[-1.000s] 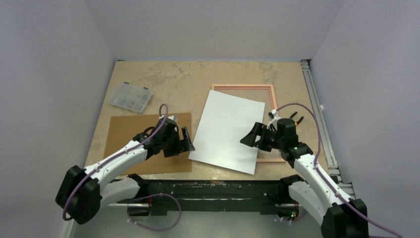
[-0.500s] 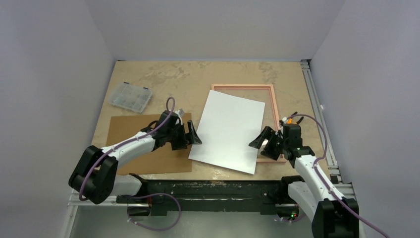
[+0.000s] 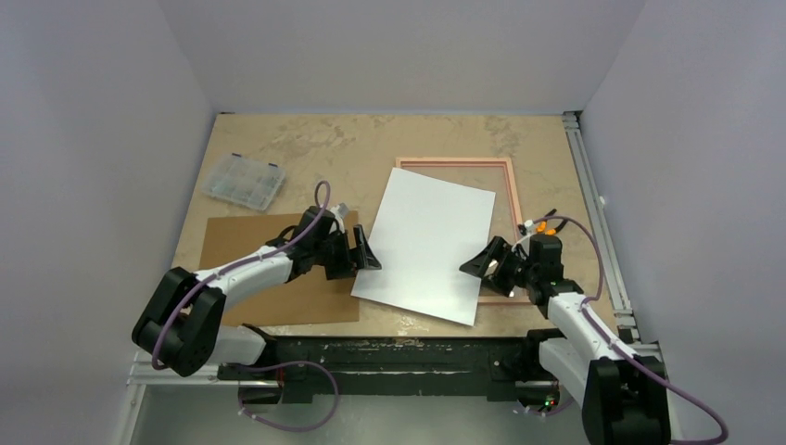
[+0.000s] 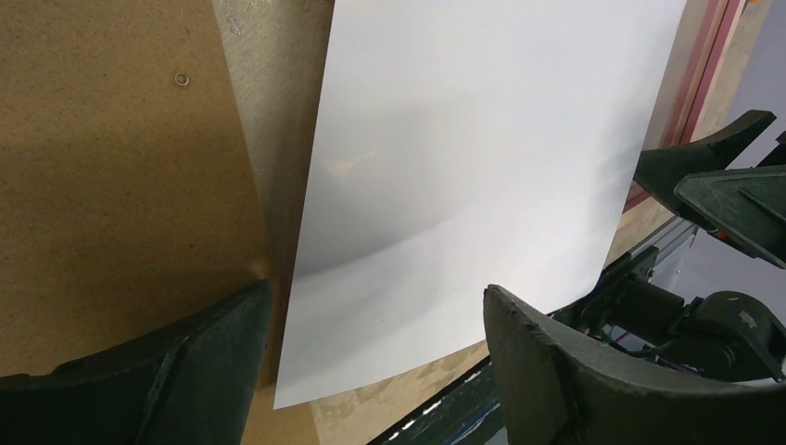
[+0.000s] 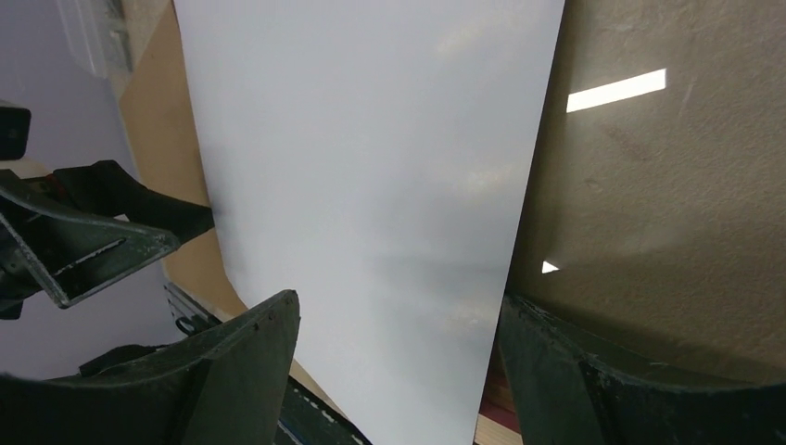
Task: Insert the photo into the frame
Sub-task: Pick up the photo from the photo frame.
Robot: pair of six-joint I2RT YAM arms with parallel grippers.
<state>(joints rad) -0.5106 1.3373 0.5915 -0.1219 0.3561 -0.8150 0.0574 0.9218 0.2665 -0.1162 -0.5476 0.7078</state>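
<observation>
While the brown board (image 3: 243, 248) lies by the counter's (image 3: 371, 144) front-left edge, the left tool (image 3: 363, 258) stands wide at the photo (image 3: 426, 243), at its left edge, gripping nothing. White side up, the photo lies askew, partly over the frame (image 3: 454, 162) toward the counter's right edge. The right tool (image 3: 488, 265) gapes wide at its right edge.

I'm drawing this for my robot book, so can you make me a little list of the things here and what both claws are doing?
photo: white back up, lying crooked, partly over the frame
frame: lying flat, left rail hidden under photo
brown board: flat, left of photo
clear box: far left
left gripper: open, at photo's left edge
right gripper: open, at photo's right edge
</observation>
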